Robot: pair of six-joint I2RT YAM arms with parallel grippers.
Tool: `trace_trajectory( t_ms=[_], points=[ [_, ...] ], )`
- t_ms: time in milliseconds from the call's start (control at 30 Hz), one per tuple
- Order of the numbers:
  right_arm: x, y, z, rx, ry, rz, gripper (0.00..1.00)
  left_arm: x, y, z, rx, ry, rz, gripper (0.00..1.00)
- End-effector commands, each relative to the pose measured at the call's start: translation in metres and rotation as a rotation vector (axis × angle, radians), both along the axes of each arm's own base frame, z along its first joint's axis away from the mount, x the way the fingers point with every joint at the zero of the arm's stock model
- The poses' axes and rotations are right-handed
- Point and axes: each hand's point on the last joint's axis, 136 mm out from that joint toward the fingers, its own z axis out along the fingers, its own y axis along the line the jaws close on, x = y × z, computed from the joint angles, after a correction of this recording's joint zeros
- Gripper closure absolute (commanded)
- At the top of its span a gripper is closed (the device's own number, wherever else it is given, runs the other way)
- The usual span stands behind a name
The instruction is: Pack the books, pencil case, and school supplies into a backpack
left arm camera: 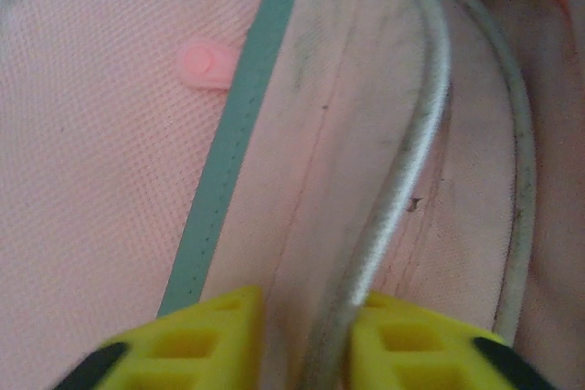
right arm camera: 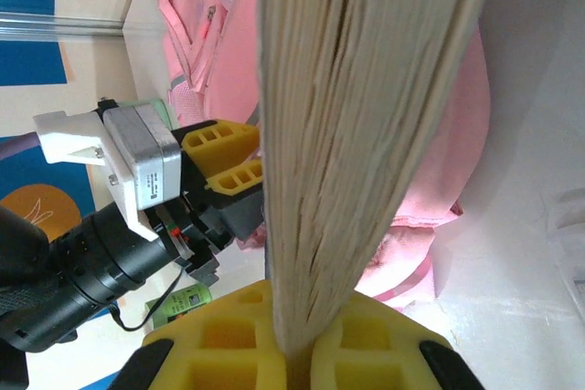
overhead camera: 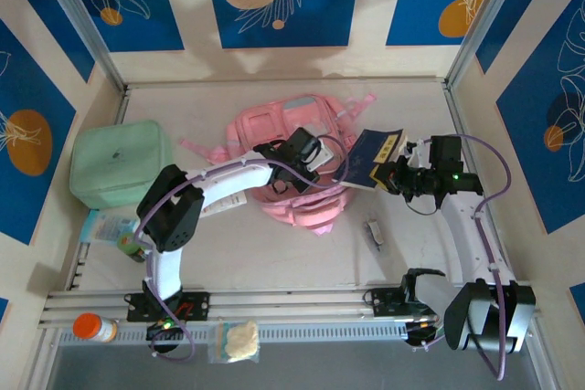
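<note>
The pink backpack lies mid-table. My left gripper reaches into its top; up close, its yellow fingers sit on either side of the backpack's grey piped rim and pink fabric, shut on that edge. My right gripper is shut on a stack of books with a navy cover on top, held just right of the backpack. Their page edges rise from between the right gripper's pads. The small pale school supplies item lies on the table. The teal pencil case lies far left.
A mint-green zip case stands at the left. An orange-capped bottle and a small clear bag rest on the front rail. A small green packet lies beside the left arm. Walls close in on three sides.
</note>
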Motion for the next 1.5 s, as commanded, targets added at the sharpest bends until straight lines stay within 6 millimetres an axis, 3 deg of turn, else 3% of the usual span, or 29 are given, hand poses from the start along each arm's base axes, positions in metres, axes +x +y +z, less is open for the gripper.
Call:
trace_trajectory(
  t_ms=[0,200,333,533,633,767,900,1200,1333,1400,1467],
  points=[
    [-0.004,0.005,0.016,0.031,-0.041,0.029,1.00,0.014,0.009,0.023,0.008,-0.072,0.034,0.85],
    [-0.016,-0.002,0.031,-0.022,-0.009,-0.003,1.00,0.017,0.022,0.082,-0.019,-0.170,0.050,1.00],
    [-0.026,-0.006,0.040,-0.064,-0.027,-0.009,1.00,0.027,0.034,0.130,-0.051,-0.238,0.090,1.00],
    [-0.041,-0.007,0.027,-0.098,0.005,-0.002,1.00,0.041,0.044,0.179,-0.110,-0.317,0.134,1.00],
    [-0.042,0.014,0.019,-0.014,0.009,0.059,1.00,0.041,0.042,0.196,-0.143,-0.341,0.117,1.00],
    [-0.037,0.062,0.012,0.089,-0.015,0.228,1.00,0.037,0.041,0.210,-0.173,-0.349,0.107,1.00],
    [-0.019,0.107,0.009,0.123,-0.066,0.364,1.00,0.029,0.039,0.217,-0.215,-0.334,0.089,1.00],
    [0.062,0.153,-0.035,0.189,-0.109,0.360,1.00,0.015,0.037,0.223,-0.284,-0.310,0.065,1.00],
    [0.091,0.151,-0.068,0.132,-0.083,0.316,0.99,0.016,0.040,0.222,-0.284,-0.310,0.085,1.00],
    [0.103,0.140,-0.085,0.093,-0.037,0.265,0.86,0.017,0.039,0.221,-0.287,-0.312,0.087,1.00],
    [0.105,0.134,-0.089,0.101,-0.014,0.253,0.75,0.017,0.040,0.220,-0.282,-0.312,0.088,1.00]
  ],
)
